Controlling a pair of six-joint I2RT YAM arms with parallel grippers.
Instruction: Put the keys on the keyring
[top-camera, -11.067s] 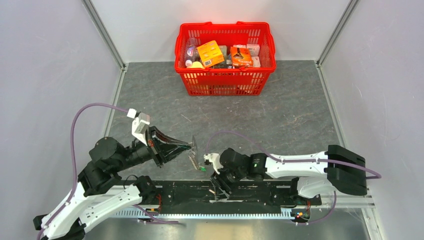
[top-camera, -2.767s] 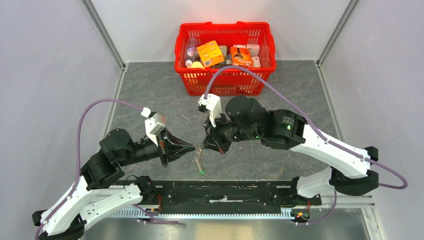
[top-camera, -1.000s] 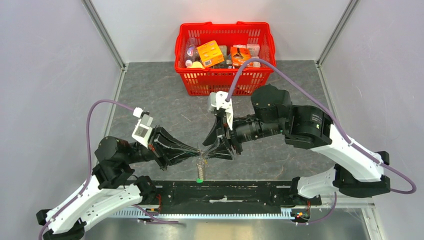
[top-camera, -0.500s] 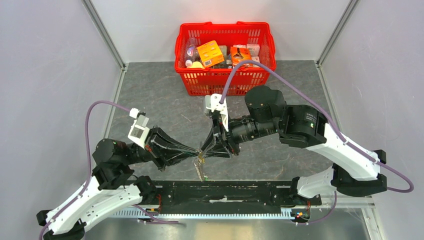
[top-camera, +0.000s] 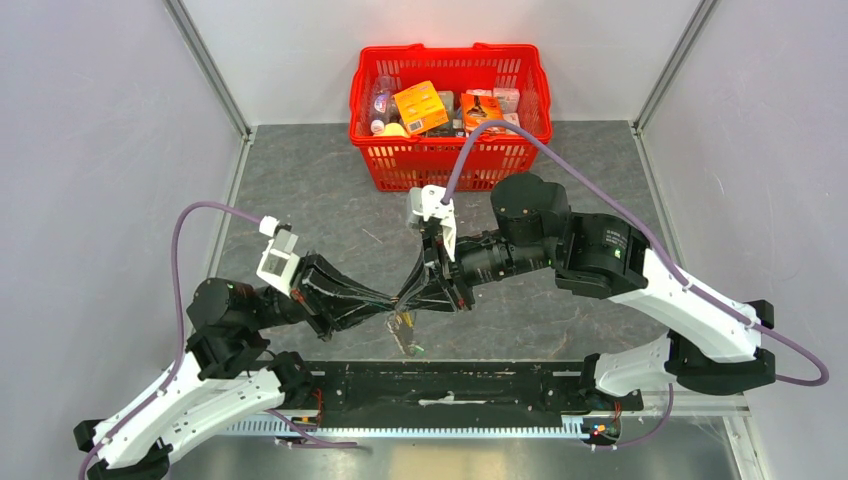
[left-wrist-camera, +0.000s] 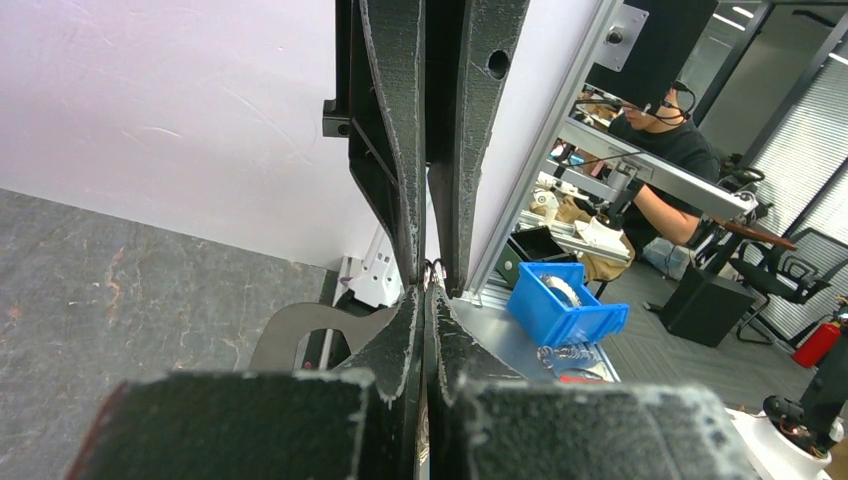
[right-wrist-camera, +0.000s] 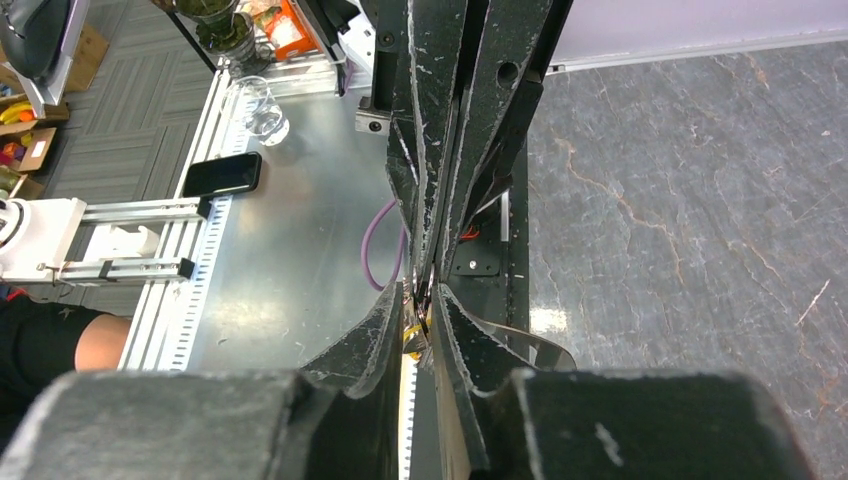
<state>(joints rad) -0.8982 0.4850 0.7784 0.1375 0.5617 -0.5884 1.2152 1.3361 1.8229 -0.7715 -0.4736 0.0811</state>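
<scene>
My left gripper (top-camera: 390, 302) is shut on the keyring (left-wrist-camera: 432, 268); only a bit of thin wire shows at its fingertips. From the ring hang the keys (top-camera: 404, 330), with the green head (top-camera: 416, 349) lowest. My right gripper (top-camera: 402, 302) meets the left one tip to tip from the right. Its fingers (right-wrist-camera: 385, 335) stand a narrow gap apart around the yellow key (right-wrist-camera: 411, 326). I cannot tell whether they touch that key. Both grippers hover above the table's near edge.
A red basket (top-camera: 450, 165) full of groceries stands at the back centre of the grey table (top-camera: 590, 230). The black base rail (top-camera: 450, 390) of the arms runs directly below the hanging keys. White walls close in the left and right sides.
The right gripper's jaws have narrowed from half open to a thin gap and risen far up to the left gripper's tip. The hanging keys swung a little to the right.
</scene>
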